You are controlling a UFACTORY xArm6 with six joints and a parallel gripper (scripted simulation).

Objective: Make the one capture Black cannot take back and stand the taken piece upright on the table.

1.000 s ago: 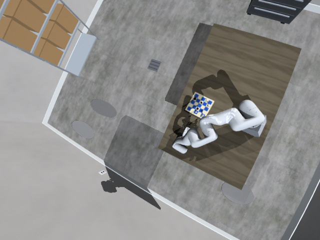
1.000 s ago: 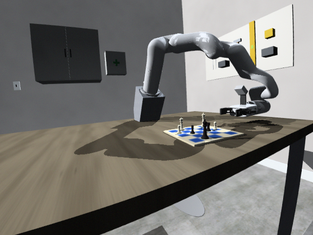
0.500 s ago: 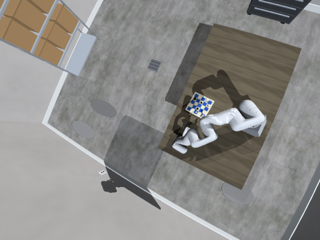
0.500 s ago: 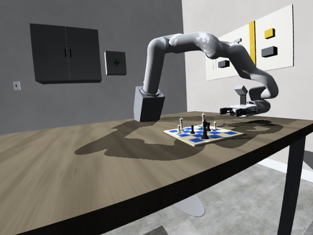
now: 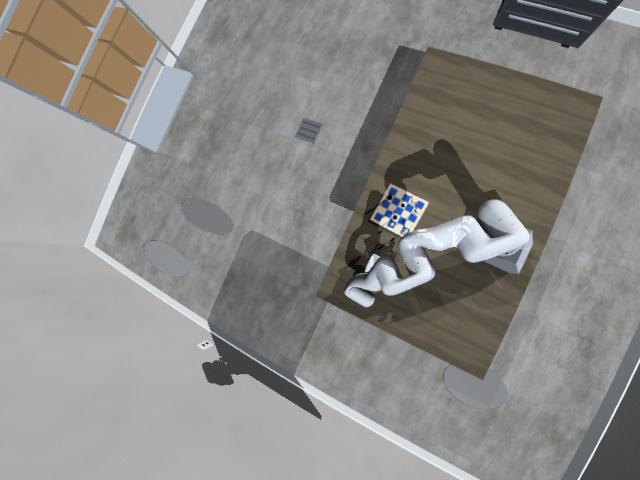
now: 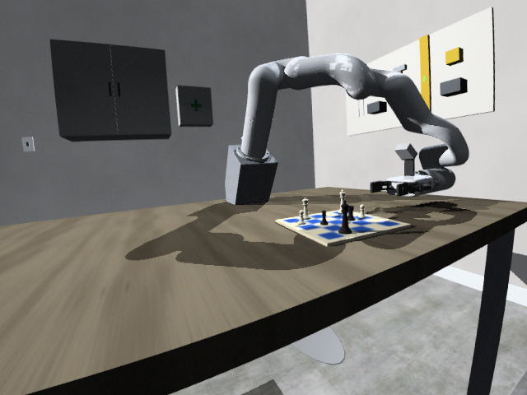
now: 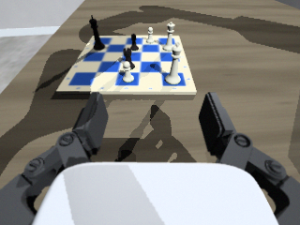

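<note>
A small blue-and-cream chessboard lies on the wooden table; it also shows in the overhead view (image 5: pixel 399 208) and the side view (image 6: pixel 342 225). In the wrist view a tall black piece (image 7: pixel 97 34) stands at the far left corner, a black pawn (image 7: pixel 134 42) in the second row from the back, and a dark piece (image 7: pixel 127 55) right behind a white pawn (image 7: pixel 127 72). A tall white piece (image 7: pixel 174 66) stands near right, another white piece (image 7: pixel 170 36) and a white pawn (image 7: pixel 150 35) behind it. My gripper (image 7: pixel 153 104) (image 6: pixel 380 186) is open and empty, held low beside the board's near edge, pointing at it.
The arm's grey base block (image 6: pixel 249 178) stands on the table behind the board. The table edge runs close to the board's left side in the wrist view. A dark cabinet (image 6: pixel 110 90) hangs on the far wall.
</note>
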